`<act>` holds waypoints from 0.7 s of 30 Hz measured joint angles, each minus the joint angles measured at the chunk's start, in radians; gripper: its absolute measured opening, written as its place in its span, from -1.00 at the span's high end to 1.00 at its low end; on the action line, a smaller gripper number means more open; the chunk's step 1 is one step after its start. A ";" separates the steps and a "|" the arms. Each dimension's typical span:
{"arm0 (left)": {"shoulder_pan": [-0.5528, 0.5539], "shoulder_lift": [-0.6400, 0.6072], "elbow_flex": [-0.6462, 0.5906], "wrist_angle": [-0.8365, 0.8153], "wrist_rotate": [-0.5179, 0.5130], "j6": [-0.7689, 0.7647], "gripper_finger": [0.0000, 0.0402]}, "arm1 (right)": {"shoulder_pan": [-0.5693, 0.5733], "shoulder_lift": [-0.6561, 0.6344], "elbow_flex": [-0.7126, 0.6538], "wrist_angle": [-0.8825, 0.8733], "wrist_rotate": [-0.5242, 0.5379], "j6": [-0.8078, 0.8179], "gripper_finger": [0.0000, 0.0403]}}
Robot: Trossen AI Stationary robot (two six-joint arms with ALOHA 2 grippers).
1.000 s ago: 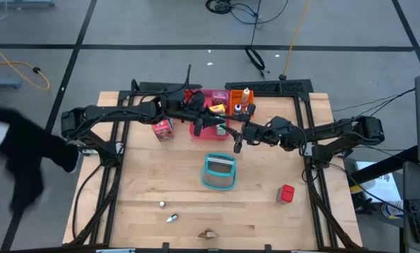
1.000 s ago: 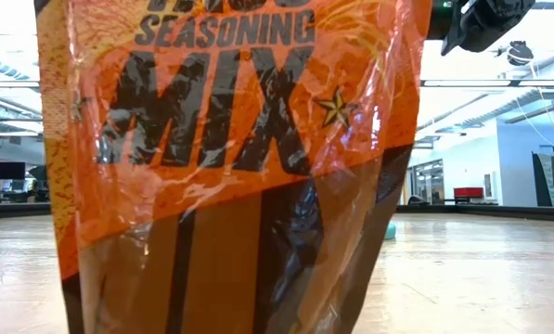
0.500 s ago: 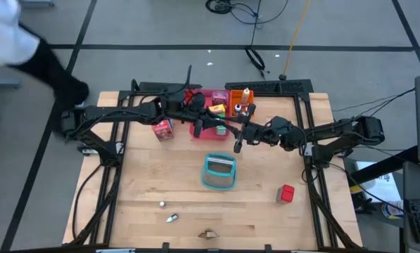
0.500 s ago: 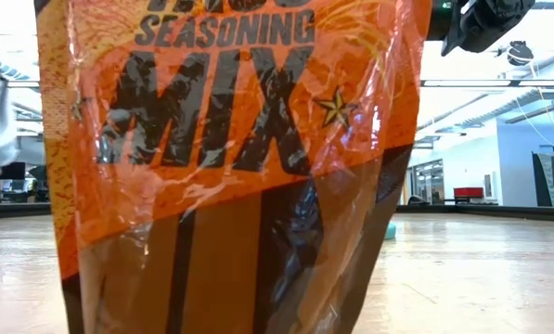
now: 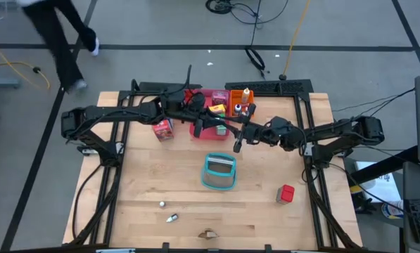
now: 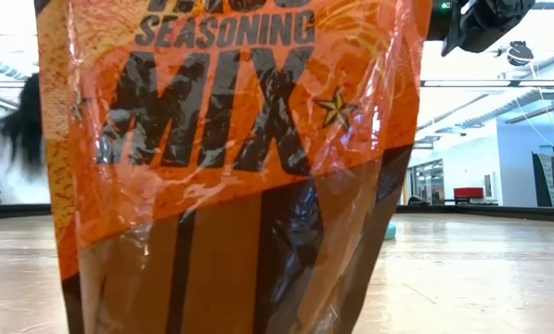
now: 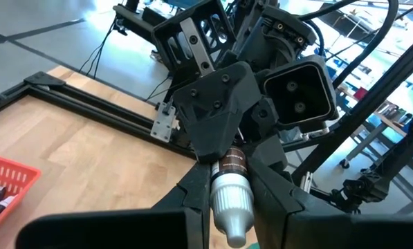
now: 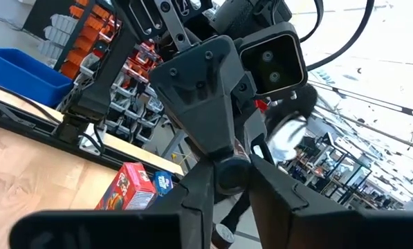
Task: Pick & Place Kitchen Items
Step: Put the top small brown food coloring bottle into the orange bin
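My left gripper (image 7: 232,207) is clamping the bottle (image 7: 231,194) | my right gripper (image 8: 232,181) is gripping its other end above the table (image 5: 160,176).

The table (image 5: 146,190) is looking like pale matt wood, its grain showing. The seasoning mix packet (image 6: 230,158) is gleaming, wrapped in crinkly glossy film. Between both grippers, well behind that packet, the small bottle (image 7: 230,197) is showing a ribbed silvery cap. The arms are looking matt black plastic.
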 joint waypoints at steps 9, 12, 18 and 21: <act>0.008 -0.008 -0.001 -0.007 -0.002 0.024 0.52 | 0.000 0.000 0.001 0.004 0.030 0.012 0.71; 0.012 -0.013 -0.001 -0.011 -0.008 0.039 0.39 | 0.000 0.000 0.001 0.015 0.036 0.011 0.71; 0.041 -0.043 -0.002 -0.068 0.039 0.052 0.18 | -0.003 -0.001 0.001 0.011 0.111 0.001 0.71; 0.071 -0.086 -0.002 -0.130 0.040 0.089 0.14 | -0.007 -0.002 0.001 -0.016 0.134 -0.002 0.72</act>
